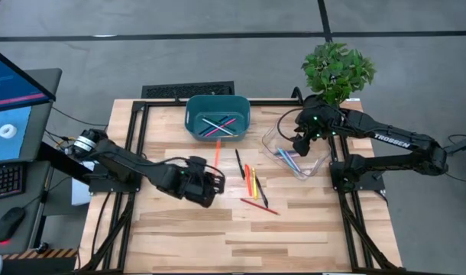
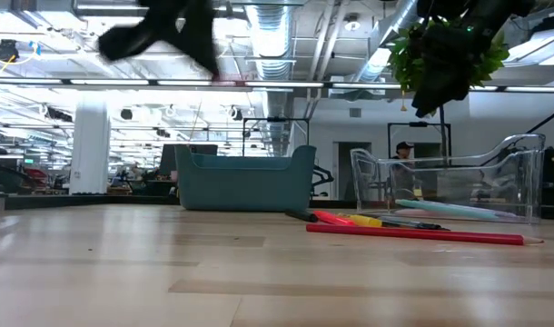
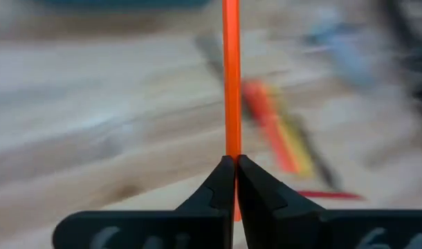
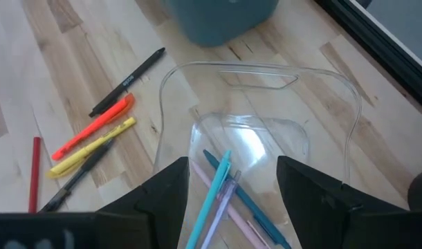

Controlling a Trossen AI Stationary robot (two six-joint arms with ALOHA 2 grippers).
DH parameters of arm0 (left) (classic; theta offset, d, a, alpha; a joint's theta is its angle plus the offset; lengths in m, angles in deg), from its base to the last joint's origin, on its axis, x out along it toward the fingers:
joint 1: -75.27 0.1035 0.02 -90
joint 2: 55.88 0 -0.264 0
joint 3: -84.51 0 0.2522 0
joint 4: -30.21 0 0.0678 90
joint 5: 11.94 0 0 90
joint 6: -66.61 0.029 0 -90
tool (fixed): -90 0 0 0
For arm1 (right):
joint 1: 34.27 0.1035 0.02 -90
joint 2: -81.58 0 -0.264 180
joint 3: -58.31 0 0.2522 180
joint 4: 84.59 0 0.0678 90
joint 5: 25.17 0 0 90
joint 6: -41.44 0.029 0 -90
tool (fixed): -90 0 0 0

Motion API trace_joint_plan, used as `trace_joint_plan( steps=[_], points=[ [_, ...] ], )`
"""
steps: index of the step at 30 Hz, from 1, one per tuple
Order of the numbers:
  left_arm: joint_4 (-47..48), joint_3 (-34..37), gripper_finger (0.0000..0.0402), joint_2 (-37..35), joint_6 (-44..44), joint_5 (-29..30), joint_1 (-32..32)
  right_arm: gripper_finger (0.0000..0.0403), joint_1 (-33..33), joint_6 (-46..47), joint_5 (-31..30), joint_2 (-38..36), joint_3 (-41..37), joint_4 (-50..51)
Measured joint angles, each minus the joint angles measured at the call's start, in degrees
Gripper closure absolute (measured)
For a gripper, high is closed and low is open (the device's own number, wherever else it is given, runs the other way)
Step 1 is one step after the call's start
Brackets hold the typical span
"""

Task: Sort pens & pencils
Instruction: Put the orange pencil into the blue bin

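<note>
Left claw point(image 3: 235, 162) clamped on an orange pencil point(image 3: 230, 76).
Right claw point(image 4: 232, 187), fingers apart, hovers over the clear tray point(image 1: 318, 169) at the frame's upper right.

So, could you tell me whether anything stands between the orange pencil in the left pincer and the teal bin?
Nothing visible does. The left pincer holds the orange pencil raised, pointing toward the teal bin, with only bare table between them.

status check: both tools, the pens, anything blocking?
Left tool shut on orange pencil, lifted above table. Right tool open over clear tray. Loose pens mid-table. Nothing blocking.
</note>
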Motion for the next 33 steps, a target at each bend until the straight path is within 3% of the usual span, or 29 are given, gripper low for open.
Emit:
trace_joint_plan(
  steps=[9,16,18,21,24,26,29,33],
  points=[
    [-14.3,-15.8,0.0401,0.0,36.6,10.2,-4.2,0.0164,0.0,-0.1,0.0,0.0,0.0,-1.5],
    [-33.8,-22.6,0.0401,-0.1,67.6,9.3,-6.2,0.0164,0.0,-0.1,0.0,0.0,0.0,-2.6],
    [-36.6,-23.8,0.0401,-0.1,72.8,9.4,-6.5,0.0164,0.0,-0.1,0.0,0.0,0.0,-2.7],
    [-33.5,-25.3,0.0401,-0.1,73.4,15.1,-6.4,0.0164,0.0,-1.0,0.0,0.0,0.0,-2.6],
    [-24.3,-26.0,0.0401,-0.6,70.0,23.1,-4.5,0.0164,0.0,-1.0,0.0,0.0,0.0,-2.6],
    [-17.2,-26.1,0.0401,-1.5,65.8,24.1,-1.8,0.0164,0.0,-1.0,0.0,0.0,0.0,-2.5],
    [-6.3,-26.2,0.0401,-2.3,60.6,18.6,4.7,0.0164,0.0,-1.0,0.0,0.0,0.0,-2.2],
    [5.7,-26.2,0.0401,-1.9,61.5,7.9,15.1,0.0164,0.0,-0.9,0.0,0.0,0.0,-1.3]
  ],
)
